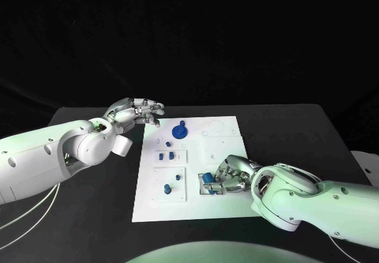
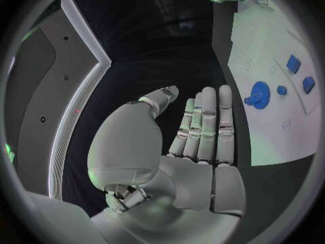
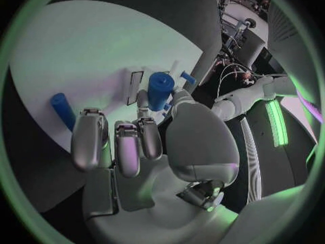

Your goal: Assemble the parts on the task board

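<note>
— Where is the part being worked?

— A blue cylinder (image 1: pixel 207 178) sits at the near right area of the task board (image 1: pixel 225 208), right at the tips of the right hand (image 1: pixel 227 176). In the right wrist view the cylinder (image 3: pixel 160 91) stands just beyond the fingers (image 3: pixel 140 138), next to the thumb; the fingers are curled close together over it. Whether they actually pinch it, I cannot tell.

— Anything else near those fingers?

— A second blue peg (image 3: pixel 63 109) lies on the board off to the outer side of the fingers, apart from them.

— And the left hand?

— The left hand (image 1: pixel 136 114) hovers off the board's far left corner, holding nothing. In its wrist view the fingers (image 2: pixel 206 126) are straight and pressed side by side, thumb set slightly apart.

— What lies beyond its fingertips?

— A blue gear (image 1: pixel 181 131) on the board's far end, then two small blue blocks (image 1: pixel 165 156) midway, and a blue peg (image 1: pixel 167 189) nearer.
</note>
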You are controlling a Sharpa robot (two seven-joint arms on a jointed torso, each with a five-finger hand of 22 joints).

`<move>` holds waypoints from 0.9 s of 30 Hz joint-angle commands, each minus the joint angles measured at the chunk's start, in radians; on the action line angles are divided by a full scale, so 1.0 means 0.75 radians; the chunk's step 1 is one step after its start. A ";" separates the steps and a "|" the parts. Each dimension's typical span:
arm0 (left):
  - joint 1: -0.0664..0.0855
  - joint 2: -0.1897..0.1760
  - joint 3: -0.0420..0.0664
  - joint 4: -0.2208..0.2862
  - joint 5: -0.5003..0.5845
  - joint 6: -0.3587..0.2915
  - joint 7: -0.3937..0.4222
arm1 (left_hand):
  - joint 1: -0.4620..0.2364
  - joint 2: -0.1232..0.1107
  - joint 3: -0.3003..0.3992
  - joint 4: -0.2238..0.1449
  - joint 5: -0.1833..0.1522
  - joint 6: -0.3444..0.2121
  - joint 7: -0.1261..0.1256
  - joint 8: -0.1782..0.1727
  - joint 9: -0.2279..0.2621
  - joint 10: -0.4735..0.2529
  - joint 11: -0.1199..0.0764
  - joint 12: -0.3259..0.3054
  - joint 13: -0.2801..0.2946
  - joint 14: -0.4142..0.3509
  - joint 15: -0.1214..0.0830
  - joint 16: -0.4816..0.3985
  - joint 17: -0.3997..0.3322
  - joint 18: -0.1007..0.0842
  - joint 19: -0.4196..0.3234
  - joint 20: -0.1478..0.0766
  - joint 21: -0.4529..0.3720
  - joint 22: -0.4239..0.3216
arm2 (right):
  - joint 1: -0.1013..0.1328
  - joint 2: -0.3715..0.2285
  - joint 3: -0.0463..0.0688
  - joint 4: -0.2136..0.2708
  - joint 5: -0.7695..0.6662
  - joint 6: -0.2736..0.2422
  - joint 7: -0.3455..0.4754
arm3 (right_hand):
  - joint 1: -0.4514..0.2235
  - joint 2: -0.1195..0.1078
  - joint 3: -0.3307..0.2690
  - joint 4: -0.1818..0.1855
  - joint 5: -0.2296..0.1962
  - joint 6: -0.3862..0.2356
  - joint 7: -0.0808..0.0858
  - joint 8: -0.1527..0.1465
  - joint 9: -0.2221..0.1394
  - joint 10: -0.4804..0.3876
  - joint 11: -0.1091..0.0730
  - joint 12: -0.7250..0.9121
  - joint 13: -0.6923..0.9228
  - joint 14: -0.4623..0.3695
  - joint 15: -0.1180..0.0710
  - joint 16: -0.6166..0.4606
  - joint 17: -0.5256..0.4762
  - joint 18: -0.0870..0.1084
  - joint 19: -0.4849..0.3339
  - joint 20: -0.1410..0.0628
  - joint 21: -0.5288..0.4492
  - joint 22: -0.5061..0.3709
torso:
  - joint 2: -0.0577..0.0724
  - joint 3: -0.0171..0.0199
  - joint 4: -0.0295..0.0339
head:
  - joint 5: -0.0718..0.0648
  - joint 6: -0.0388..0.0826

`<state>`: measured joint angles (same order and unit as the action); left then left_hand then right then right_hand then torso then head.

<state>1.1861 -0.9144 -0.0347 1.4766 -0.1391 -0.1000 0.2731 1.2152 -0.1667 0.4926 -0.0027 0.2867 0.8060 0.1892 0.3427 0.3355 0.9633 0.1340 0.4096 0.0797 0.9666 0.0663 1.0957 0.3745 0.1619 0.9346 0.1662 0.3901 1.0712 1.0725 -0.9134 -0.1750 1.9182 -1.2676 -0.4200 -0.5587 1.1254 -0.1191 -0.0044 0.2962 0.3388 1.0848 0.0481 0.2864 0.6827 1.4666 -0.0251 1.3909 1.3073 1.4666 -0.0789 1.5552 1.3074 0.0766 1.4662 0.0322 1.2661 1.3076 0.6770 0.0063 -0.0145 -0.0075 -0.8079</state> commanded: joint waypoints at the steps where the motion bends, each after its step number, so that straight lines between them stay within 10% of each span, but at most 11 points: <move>1: 0.001 0.002 0.001 0.002 0.003 0.022 0.004 | -0.008 -0.002 -0.010 0.000 0.005 -0.011 0.000 0.003 -0.002 -0.008 -0.003 0.003 0.001 -0.008 0.000 0.000 0.001 0.024 -0.003 0.009 -0.007 -0.001 | -0.002 0.009 -0.001 -0.011 -0.015 0.008 -0.011 | -0.040 -0.003 -0.036 -0.001 -0.024 0.003 -0.002 -0.004 0.010 0.002 0.001 -0.008 0.105 0.127 -0.006 0.001 0.298 -0.018 0.005 -0.006 -0.014 0.233 | 0.001 -0.0007 0.0006 | -0.002 0.003; 7: 0.001 -0.001 0.001 0.002 0.003 0.022 0.002 | -0.008 0.000 -0.012 0.002 0.006 -0.013 0.001 0.004 -0.002 -0.011 -0.002 0.005 0.002 -0.009 0.001 0.001 0.002 0.023 -0.003 0.010 -0.008 -0.003 | -0.002 0.022 -0.001 -0.024 -0.019 0.027 -0.005 | -0.141 -0.066 -0.260 0.005 -0.164 -0.030 0.012 -0.032 0.018 -0.024 0.013 -0.058 0.068 0.126 0.003 -0.002 0.294 -0.013 -0.004 0.001 -0.050 0.227 | 0.000 -0.0006 0.0009 | 0.001 0.001; 18: 0.001 -0.002 0.001 0.000 0.003 0.024 0.000 | -0.008 0.000 -0.013 0.003 0.006 -0.016 0.002 0.003 -0.002 -0.012 -0.002 0.006 0.002 -0.010 0.002 0.001 0.002 0.023 -0.003 0.010 -0.008 -0.004 | -0.002 0.024 -0.001 -0.021 -0.023 0.014 0.003 | -0.224 -0.121 -0.312 0.006 -0.297 -0.046 0.020 -0.048 0.022 -0.033 0.020 -0.076 0.056 0.125 0.010 -0.004 0.291 -0.010 -0.007 0.007 -0.066 0.224 | 0.000 0.0001 -0.0003 | 0.003 0.000; 22: 0.001 -0.002 0.001 0.000 0.003 0.024 -0.001 | -0.008 0.000 -0.013 0.003 0.006 -0.016 0.002 0.003 -0.002 -0.012 -0.002 0.006 0.002 -0.010 0.002 0.001 0.002 0.023 -0.003 0.010 -0.008 -0.004 | -0.002 0.015 -0.001 -0.011 -0.030 -0.008 0.016 | -0.197 -0.084 -0.280 0.005 -0.246 -0.034 0.017 -0.043 0.028 -0.027 0.018 -0.067 0.065 0.126 0.009 -0.002 0.296 -0.012 -0.002 0.008 -0.057 0.228 | 0.001 0.0010 -0.0004 | 0.003 -0.001; 27: 0.001 -0.004 0.001 0.000 0.003 0.025 -0.001 | -0.008 0.000 -0.013 0.003 0.006 -0.016 0.002 0.003 -0.002 -0.012 -0.002 0.006 0.002 -0.010 0.002 0.001 0.002 0.023 -0.003 0.010 -0.008 -0.004 | -0.002 -0.005 -0.001 0.011 -0.049 -0.020 0.060 | 0.053 0.019 -0.183 -0.011 0.013 0.025 -0.010 -0.008 0.068 0.004 -0.005 -0.019 0.111 0.132 -0.009 0.008 0.320 -0.019 0.012 -0.006 -0.020 0.240 | 0.001 0.0015 0.0000 | 0.002 -0.002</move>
<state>1.1860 -0.9177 -0.0348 1.4750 -0.1392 -0.0975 0.2685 1.2152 -0.1668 0.4897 0.0001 0.2867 0.7989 0.1893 0.3427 0.3346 0.9633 0.1340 0.4096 0.0796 0.9667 0.0662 1.0957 0.3744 0.1618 0.9346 0.1662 0.3902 1.0695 1.0721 -0.9154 -0.1753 1.9207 -1.2789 -0.4266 -0.5473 1.1422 -0.1066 -0.1480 0.2912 0.3280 1.0956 0.0409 0.2766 0.7311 1.4652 -0.0236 1.3717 1.3079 1.4666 -0.0789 1.5551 1.3074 0.0766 1.4634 0.0350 1.2473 1.3073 0.6775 0.0069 -0.0145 -0.0051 -0.8090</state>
